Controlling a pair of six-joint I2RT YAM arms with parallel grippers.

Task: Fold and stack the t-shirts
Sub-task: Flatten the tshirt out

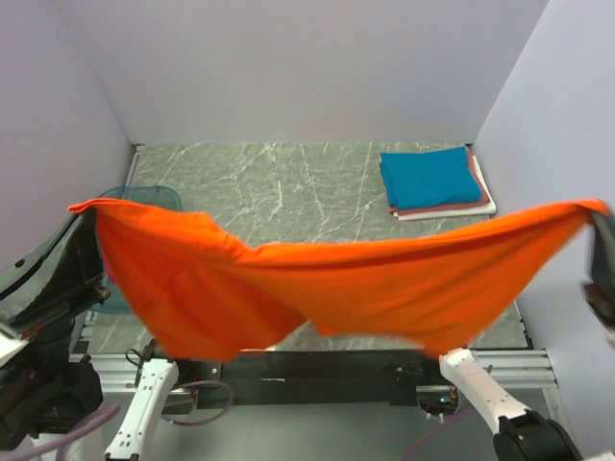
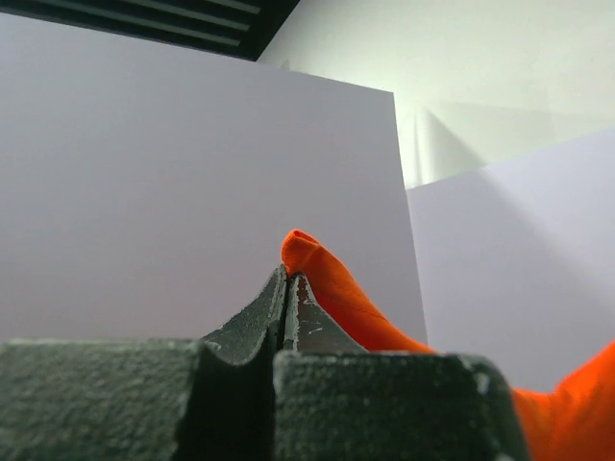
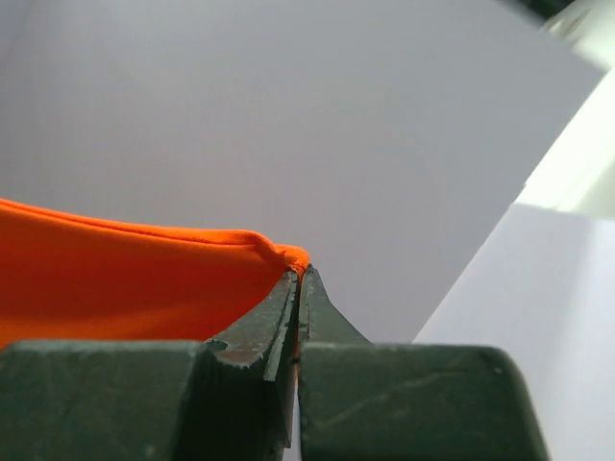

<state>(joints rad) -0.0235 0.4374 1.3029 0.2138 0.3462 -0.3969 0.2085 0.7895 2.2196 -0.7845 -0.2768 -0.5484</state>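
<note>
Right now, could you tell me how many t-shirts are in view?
4: the orange t-shirt held between the left gripper and right gripper; teal t-shirt, pink t-shirt and white t-shirt stacked far right. Others may be hidden.

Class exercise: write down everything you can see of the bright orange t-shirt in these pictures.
The bright orange cloth t-shirt is plain, soft and unfolded, stretched wide in the air between the two arms. The left gripper is shut on one end, a nub of cloth poking past its fingertips; the right gripper is shut on the other. Its middle sags and its lower edge hangs uneven.
</note>
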